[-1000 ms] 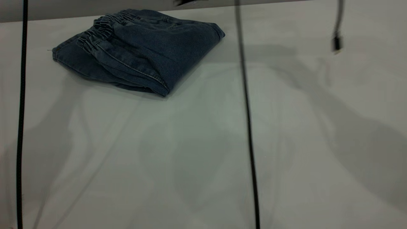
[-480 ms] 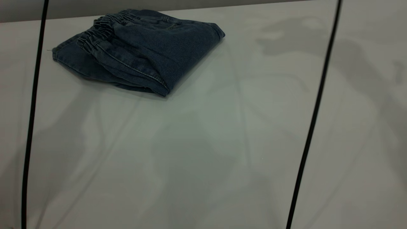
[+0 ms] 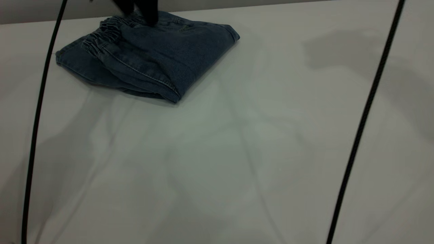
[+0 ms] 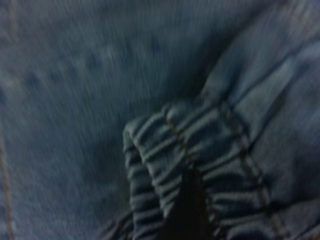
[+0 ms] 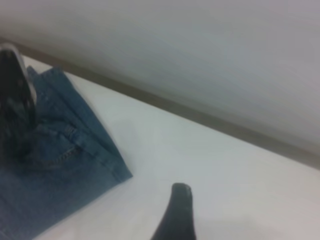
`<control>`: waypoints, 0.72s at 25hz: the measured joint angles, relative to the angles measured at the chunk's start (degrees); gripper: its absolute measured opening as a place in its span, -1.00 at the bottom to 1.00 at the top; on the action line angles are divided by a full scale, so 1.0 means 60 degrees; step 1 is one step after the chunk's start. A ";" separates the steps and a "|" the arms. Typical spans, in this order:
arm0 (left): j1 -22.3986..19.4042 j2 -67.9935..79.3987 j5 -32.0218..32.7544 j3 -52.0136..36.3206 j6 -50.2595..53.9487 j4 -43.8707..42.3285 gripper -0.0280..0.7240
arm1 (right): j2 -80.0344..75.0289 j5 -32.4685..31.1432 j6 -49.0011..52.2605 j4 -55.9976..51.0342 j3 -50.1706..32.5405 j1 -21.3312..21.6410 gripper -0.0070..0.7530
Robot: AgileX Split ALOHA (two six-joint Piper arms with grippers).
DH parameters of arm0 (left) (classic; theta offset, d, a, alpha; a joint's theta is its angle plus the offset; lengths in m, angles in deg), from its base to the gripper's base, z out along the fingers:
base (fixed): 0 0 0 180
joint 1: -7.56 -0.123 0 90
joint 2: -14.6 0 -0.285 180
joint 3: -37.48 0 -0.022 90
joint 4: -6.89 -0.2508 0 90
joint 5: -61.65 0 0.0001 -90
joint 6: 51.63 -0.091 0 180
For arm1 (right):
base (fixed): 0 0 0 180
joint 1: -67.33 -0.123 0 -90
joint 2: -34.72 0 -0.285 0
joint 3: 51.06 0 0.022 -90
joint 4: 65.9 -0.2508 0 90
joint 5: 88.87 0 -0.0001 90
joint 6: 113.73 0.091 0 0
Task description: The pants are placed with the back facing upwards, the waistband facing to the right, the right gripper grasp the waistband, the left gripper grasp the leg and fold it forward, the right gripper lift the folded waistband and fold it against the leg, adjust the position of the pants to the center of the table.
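Beneath the left gripper point(image 3: 142, 12) we log the pants point(image 3: 149, 54), folded on the table point(image 3: 237, 152); its fingers press the waistband point(image 4: 170, 165), spread open. Right gripper point(image 5: 175, 212): high above the table; its closure we cannot tell.

Two black cables point(image 3: 362, 122) hang across the exterior view, and a plain wall point(image 5: 200, 55) stands behind.
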 joint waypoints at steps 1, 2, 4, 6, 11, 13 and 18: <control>0.0000 0.0000 -0.0037 -0.0294 -0.0161 -0.0167 0.64 | 0.0020 0.0000 0.0000 0.0007 0.0000 0.0000 0.58; 0.0000 0.0000 -0.0048 -0.0480 -0.0322 -0.0258 0.64 | 0.0020 0.0024 0.0000 0.0007 0.0000 0.0000 0.58; 0.0000 0.0008 -0.0075 -0.0816 -0.0671 -0.0366 0.64 | 0.0020 0.0024 0.0000 0.0007 0.0000 0.0000 0.58; 0.0000 0.0017 -0.0053 -0.1088 -0.1066 -0.0366 0.64 | 0.0020 0.0024 0.0000 0.0007 0.0000 0.0000 0.58; 0.0042 0.0037 -0.0007 -0.1185 -0.1285 -0.0176 0.64 | 0.0020 0.0024 -0.0008 -0.0002 0.0000 0.0000 0.58; 0.0042 0.0100 0.0019 -0.1185 -0.1285 -0.0065 0.64 | 0.0020 0.0024 -0.0008 -0.0002 0.0000 0.0000 0.58; 0.0084 0.0386 -0.0060 -0.1185 -0.0640 0.0108 0.64 | 0.0020 0.0033 -0.0008 -0.0011 0.0000 0.0000 0.58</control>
